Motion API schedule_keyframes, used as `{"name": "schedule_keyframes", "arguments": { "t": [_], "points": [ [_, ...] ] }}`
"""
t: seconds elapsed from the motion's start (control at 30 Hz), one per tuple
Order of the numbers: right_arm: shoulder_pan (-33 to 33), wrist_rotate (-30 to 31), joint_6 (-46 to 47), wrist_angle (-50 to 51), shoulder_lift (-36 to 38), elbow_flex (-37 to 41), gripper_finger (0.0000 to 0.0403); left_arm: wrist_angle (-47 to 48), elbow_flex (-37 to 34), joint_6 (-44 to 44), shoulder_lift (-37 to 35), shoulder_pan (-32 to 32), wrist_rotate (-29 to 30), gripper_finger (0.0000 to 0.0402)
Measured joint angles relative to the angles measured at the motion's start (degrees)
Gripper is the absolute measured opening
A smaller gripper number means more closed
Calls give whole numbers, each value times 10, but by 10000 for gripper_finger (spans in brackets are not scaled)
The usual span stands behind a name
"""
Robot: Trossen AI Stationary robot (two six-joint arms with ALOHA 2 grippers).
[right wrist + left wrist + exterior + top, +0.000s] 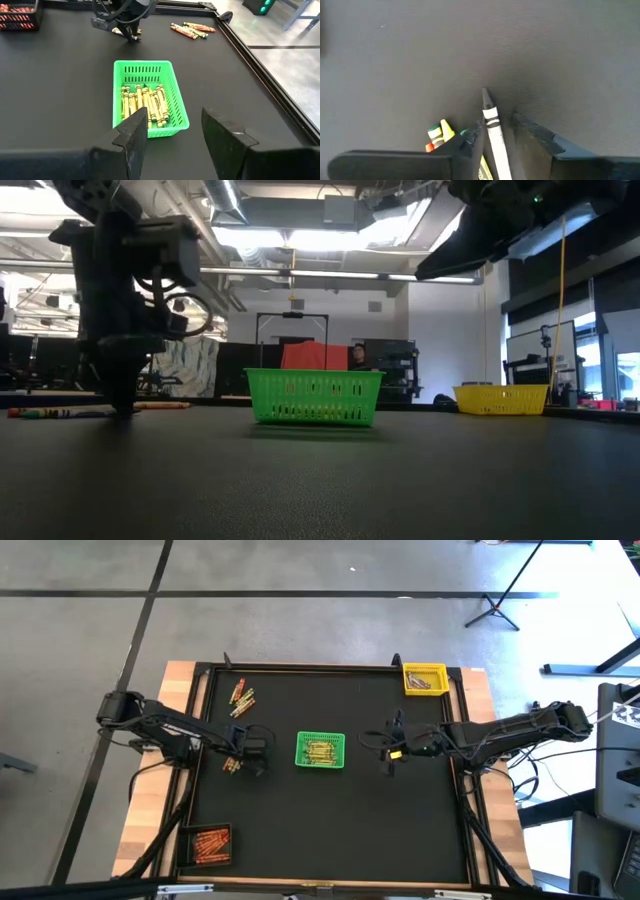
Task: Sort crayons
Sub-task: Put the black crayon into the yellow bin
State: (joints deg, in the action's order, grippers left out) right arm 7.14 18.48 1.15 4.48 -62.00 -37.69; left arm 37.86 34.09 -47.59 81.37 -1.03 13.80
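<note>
My left gripper [240, 758] points down at the black mat, left of the green basket [320, 750], over a small cluster of crayons [232, 766]. It is open, and a grey crayon [492, 127] lies flat on the mat between its fingers. Yellow, green and red crayon ends [439, 134] show just outside one finger. More loose crayons [242, 695] lie toward the far left. My right gripper [172, 117] hangs open and empty above the mat, right of the green basket [149, 97], which holds yellow crayons. My left gripper comes from above with its fingers on either side of the grey crayon's middle [495, 137], which lies on the mat. One finger [472, 142] stands close against the crayon's side and the other is apart from it. I cannot tell whether the near finger touches.
A yellow basket [425, 678] with grey crayons stands at the far right corner. A black basket [210, 845] with red and orange crayons stands at the near left. A raised black frame [300, 667] rims the mat.
</note>
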Motion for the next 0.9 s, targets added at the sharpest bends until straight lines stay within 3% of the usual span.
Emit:
{"name": "schedule_keyframes", "arguments": {
  "t": [0.13, 0.3, 0.4, 0.47, 0.7, 0.9],
  "points": [
    [0, 30, -18, -38, 0, 0, 184, -2, 0, 10, 6, 0, -10, 64],
    [-4, 174, -113, -240, -1, 0, 184, -8, 0, 17, 6, 0, -13, 11],
    [-19, 186, -188, -367, 0, -1, 184, -8, 0, 18, 6, 0, -12, 8],
    [-24, 188, -207, -394, 3, -1, 184, -9, -1, 29, 0, 0, -12, 8],
    [9, 183, -179, -280, 6, -1, 184, -8, 40, 64, -54, -28, -4, 2],
    [68, 105, -101, -150, 1, -1, 184, -28, 70, 83, -77, -71, 26, 2]
  ]
}}
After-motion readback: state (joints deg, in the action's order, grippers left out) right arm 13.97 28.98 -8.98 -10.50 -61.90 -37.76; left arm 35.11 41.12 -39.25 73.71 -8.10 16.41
